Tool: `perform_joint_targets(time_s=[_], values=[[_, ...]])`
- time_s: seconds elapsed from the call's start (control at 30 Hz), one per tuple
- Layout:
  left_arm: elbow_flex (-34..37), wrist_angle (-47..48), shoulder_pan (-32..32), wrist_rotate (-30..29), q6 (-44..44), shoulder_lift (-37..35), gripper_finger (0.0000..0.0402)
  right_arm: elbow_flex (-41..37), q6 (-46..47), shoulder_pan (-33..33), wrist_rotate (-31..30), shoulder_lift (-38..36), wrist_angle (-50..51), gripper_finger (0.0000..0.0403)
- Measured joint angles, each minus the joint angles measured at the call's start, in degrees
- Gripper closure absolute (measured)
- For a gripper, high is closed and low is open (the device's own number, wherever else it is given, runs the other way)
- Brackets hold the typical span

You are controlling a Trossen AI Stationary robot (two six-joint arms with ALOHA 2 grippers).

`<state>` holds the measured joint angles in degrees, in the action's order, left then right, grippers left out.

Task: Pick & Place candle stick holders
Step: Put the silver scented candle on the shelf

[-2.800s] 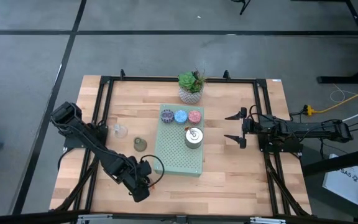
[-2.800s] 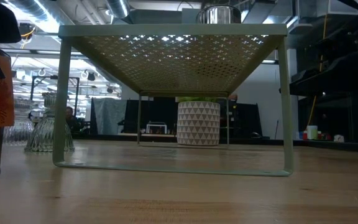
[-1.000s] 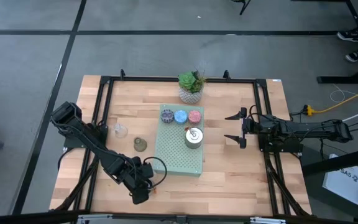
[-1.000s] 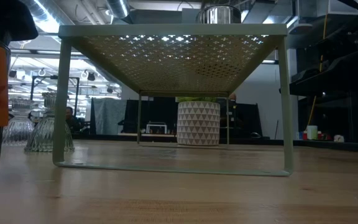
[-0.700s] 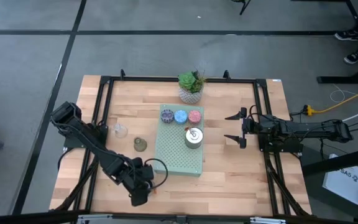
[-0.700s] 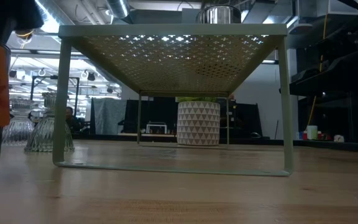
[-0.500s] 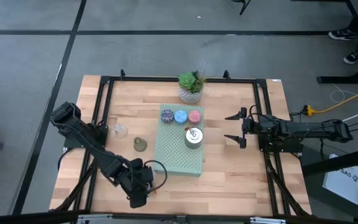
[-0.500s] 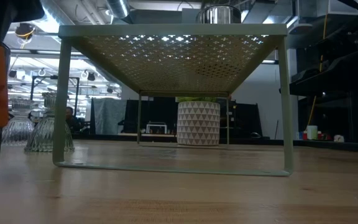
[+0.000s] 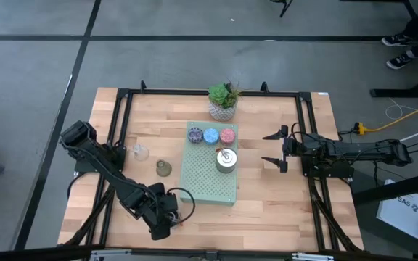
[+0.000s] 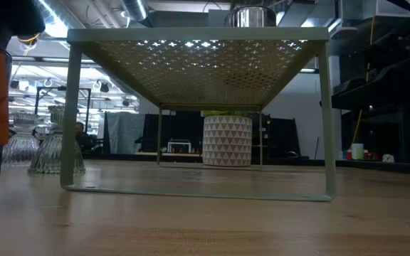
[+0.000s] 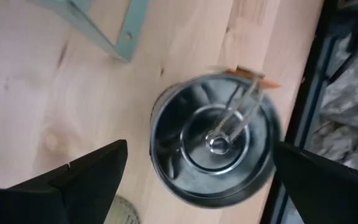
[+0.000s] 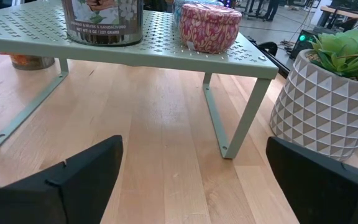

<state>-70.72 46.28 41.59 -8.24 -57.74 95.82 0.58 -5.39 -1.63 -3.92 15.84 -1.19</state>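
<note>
We are looking straight down on the table (image 9: 267,196); level beneath the green rack (image 10: 198,34); wrist cameras are peering close, sharing it.

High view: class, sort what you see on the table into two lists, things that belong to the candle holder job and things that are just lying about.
Belongs to the job:
purple holder, blue holder, pink holder, silver holder on the green rack; olive holder; clear glass holder; second silver holder under the left gripper.

Just lying about:
succulent.

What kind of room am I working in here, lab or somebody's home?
Most likely a robotics lab or workshop: the wooden table sits in a black metal frame on a bare grey floor, with cables trailing beside it.
</note>
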Motion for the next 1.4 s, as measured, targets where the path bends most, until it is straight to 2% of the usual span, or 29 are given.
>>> perform_joint_targets(time_s=[0.17,0.77,1.0,1.4], values=[[-0.6,0.1,0.0,1.4,1.3,2.2,0.0002,0.0,0.0,0.0,0.0,0.0,0.0,0.0004],[-1.9,-0.2,0.0,1.0,2.4,3.5,0.0002,0.0,0.0,0.0,0.0,0.0,0.0,0.0004],[-2.0,-2.2,-0.5,7.1,1.6,4.3,0.0002,0.0,0.0,0.0,0.0,0.0,0.0,0.0004],[-2.4,-3.4,-0.3,6.8,2.1,3.1,0.0002,0.0,0.0,0.0,0.0,0.0,0.0,0.0004]])
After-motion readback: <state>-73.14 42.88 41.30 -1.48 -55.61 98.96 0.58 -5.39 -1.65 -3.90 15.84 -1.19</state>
